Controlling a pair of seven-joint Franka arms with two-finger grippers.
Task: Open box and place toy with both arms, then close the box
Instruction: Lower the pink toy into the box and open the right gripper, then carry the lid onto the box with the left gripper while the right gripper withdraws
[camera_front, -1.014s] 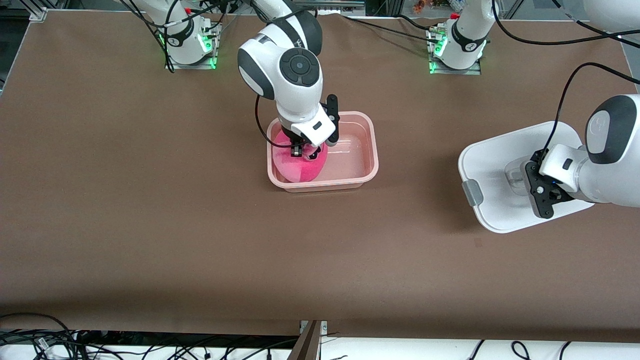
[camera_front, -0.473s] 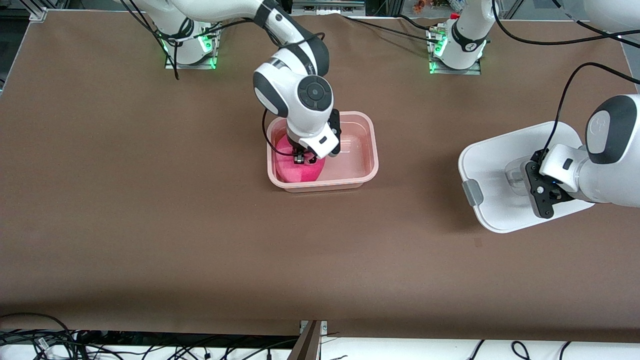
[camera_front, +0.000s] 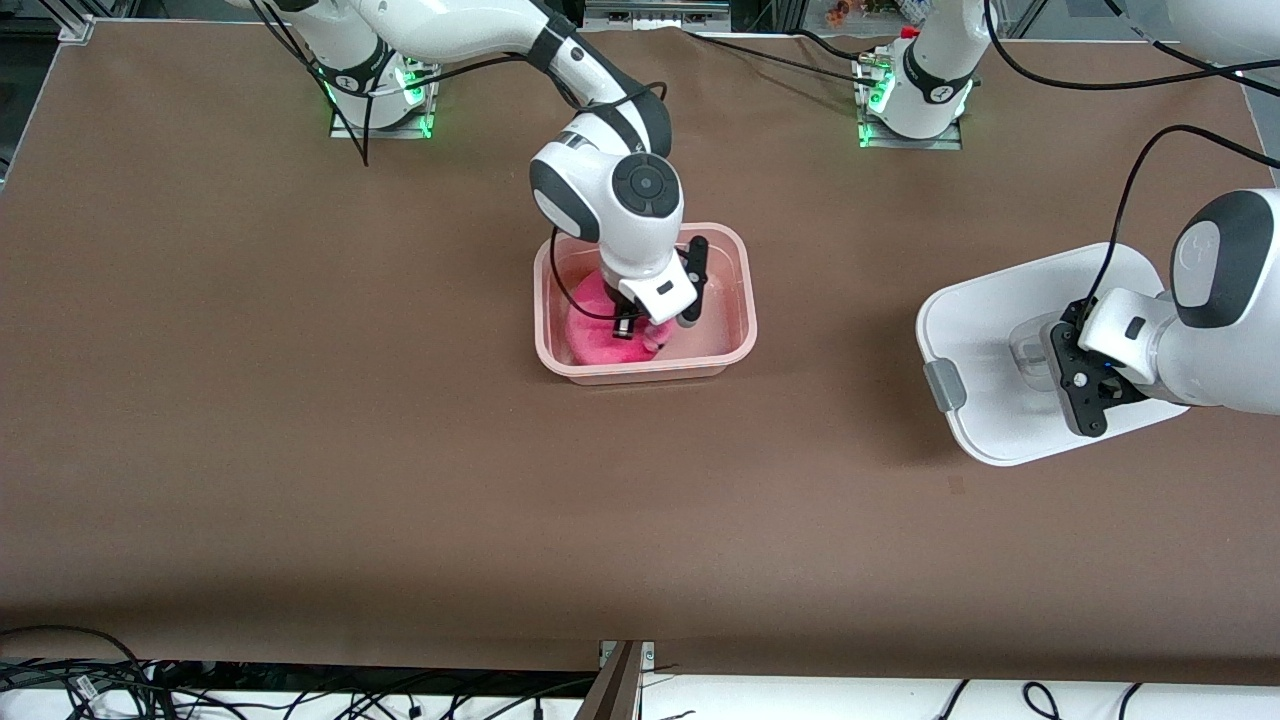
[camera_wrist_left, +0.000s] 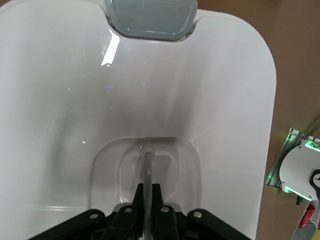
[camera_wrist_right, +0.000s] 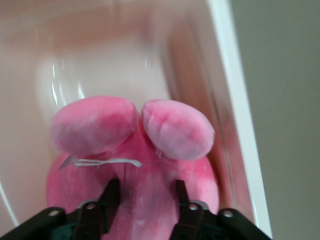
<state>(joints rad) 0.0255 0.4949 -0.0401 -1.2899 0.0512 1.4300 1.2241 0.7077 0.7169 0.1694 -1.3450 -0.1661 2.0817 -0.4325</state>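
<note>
The toy (camera_front: 600, 325) lies in the box (camera_front: 742, 300), just above the middle of the front view, at the end of the box toward the right arm's side of the table; its two ears (camera_wrist_right: 177, 129) point into the bare part of the box. The right end effector (camera_front: 640, 330) sits down in the box at the toy, and in the right wrist view its fingers (camera_wrist_right: 111, 192) stand apart, one on each side of the plush. Whether they press the fabric or have let it go is hard to tell, since that view is blurred.

The lid (camera_front: 985, 330) is at the right edge of the front view, over the table (camera_front: 300, 400) and well apart from the box. The left end effector (camera_wrist_left: 148, 200) is clamped on the clear handle (camera_wrist_left: 148, 165) in the lid's middle, and one grey clip (camera_front: 943, 386) shows at the lid's edge. The left arm waits there.

The step in hand looks like releasing the toy. To do it well, the right end effector should part fully, then rise straight up so that no finger catches the plush or the box wall. The toy should sit wholly below the rim before the lid comes across. The lid should come down level, clips in line with the box ends.
</note>
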